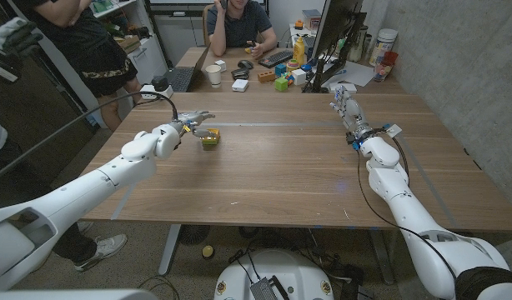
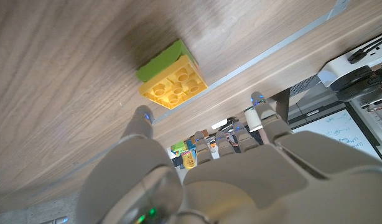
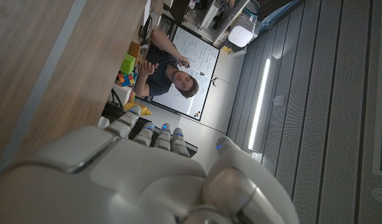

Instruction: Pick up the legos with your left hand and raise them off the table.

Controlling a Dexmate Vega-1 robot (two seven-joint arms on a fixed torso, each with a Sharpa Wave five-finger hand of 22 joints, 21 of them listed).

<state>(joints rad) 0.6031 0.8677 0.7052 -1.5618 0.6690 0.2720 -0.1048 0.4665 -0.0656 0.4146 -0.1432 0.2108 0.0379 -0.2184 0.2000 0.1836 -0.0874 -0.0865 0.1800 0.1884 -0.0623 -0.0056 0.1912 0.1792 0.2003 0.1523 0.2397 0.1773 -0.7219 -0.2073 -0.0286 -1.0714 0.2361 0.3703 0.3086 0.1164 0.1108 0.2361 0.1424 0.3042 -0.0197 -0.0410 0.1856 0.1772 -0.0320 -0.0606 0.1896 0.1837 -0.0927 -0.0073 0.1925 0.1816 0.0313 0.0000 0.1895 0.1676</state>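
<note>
On the wooden table (image 1: 281, 167), left of centre, sit the legos (image 1: 210, 138): a yellow studded brick stacked with a green one, both glossy moulded plastic with square edges and round studs. The left wrist view shows the stack (image 2: 171, 76) lying on the wood-grain surface, clear of the fingers. The left hand (image 1: 189, 122), a smooth pale-grey shell with jointed fingers, hangs just beside and behind the stack, fingers spread, gripping nothing; its fingertips (image 2: 143, 114) reach toward the brick without touching it. The right hand (image 1: 346, 106) stands at the table's right side, well apart from the stack, fingers extended side by side and holding nothing. A pale straight seam (image 1: 264, 125) runs across the tabletop just past the legos. No writing is legible on the bricks.
</note>
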